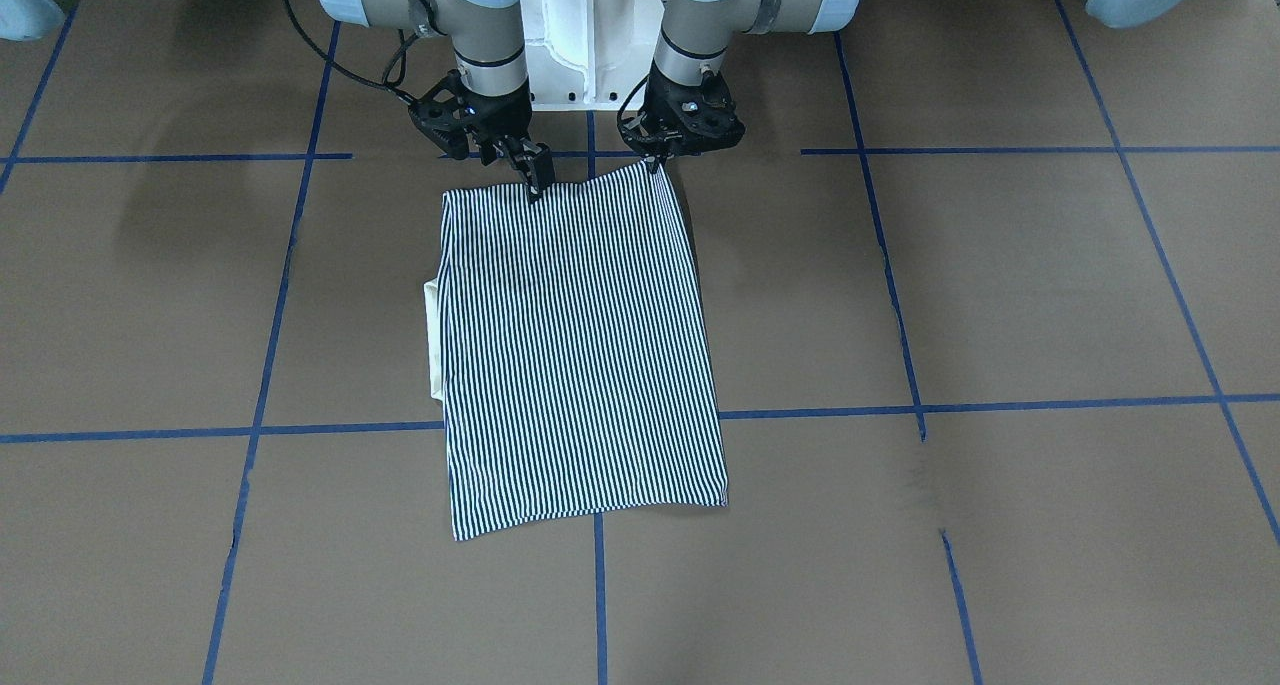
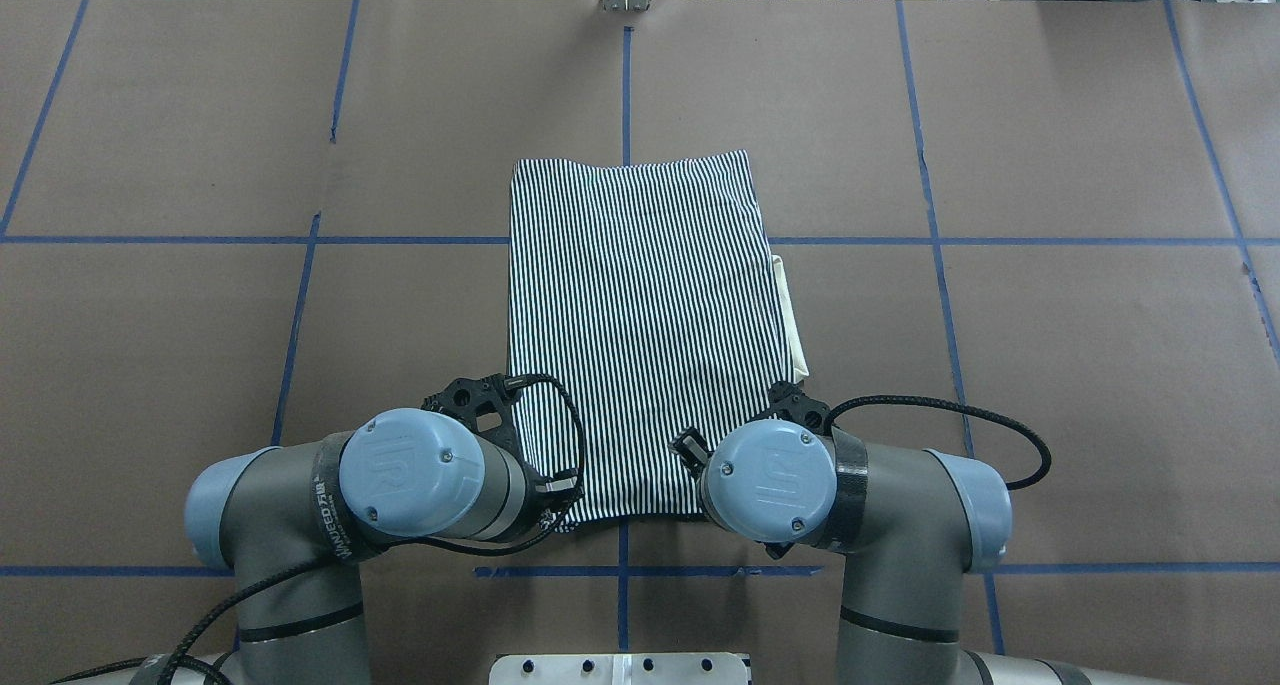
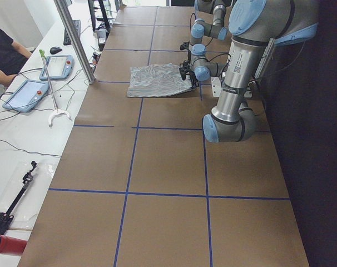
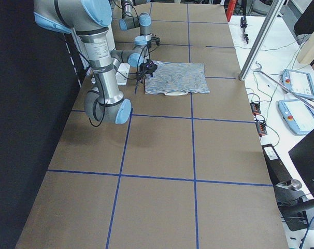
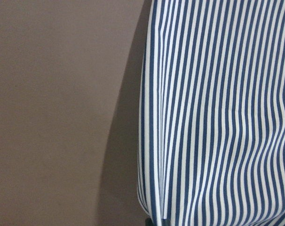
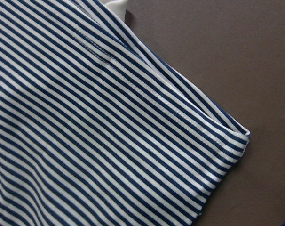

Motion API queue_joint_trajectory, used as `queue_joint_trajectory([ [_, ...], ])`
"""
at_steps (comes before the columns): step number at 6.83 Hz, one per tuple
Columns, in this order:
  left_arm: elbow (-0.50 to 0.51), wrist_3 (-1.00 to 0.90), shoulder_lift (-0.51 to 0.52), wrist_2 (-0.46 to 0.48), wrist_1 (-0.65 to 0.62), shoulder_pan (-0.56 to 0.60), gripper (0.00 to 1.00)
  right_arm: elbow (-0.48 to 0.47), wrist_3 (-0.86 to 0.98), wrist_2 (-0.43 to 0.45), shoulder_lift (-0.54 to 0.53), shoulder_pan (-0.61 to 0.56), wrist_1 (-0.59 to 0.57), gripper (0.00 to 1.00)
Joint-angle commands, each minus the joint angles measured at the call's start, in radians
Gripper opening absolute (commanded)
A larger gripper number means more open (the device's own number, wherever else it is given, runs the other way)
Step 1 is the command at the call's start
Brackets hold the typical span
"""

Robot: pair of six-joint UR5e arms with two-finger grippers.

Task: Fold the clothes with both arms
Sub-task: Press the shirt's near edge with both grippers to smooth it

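Shirt (image 1: 580,345): striped navy and white, folded into one long rectangle, flat at mid-table (image 1: 1000,295), long axis running away from the robot. Far end squared off. Near end at the grippers.
Collar (image 1: 433,340): cream strip showing past the shirt's edge on the robot's right.
Left gripper (image 1: 656,162): fingers drawn together, pinching the near corner, which sits slightly raised.
Right gripper (image 1: 536,180): fingers wide open over the near edge, partway along it, holding nothing.
Table: brown covering, marked in squares with blue tape (image 1: 1000,150).
Base (image 1: 585,35): white, between the arms.
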State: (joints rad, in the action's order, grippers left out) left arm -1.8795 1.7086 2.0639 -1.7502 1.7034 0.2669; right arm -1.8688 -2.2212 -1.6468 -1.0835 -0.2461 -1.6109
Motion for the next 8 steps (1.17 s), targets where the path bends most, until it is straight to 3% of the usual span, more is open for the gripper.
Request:
queue_joint_trajectory([
  [1,-0.001,0.0,0.004,0.0,0.001,0.0,0.0,0.026,0.0,0.001,0.004,-0.001,0.002,1.0],
  [8,-0.018,0.003,0.005,0.0,-0.001,0.0,0.0,0.091,0.014,-0.015,0.045,-0.029,-0.012,1.0],
])
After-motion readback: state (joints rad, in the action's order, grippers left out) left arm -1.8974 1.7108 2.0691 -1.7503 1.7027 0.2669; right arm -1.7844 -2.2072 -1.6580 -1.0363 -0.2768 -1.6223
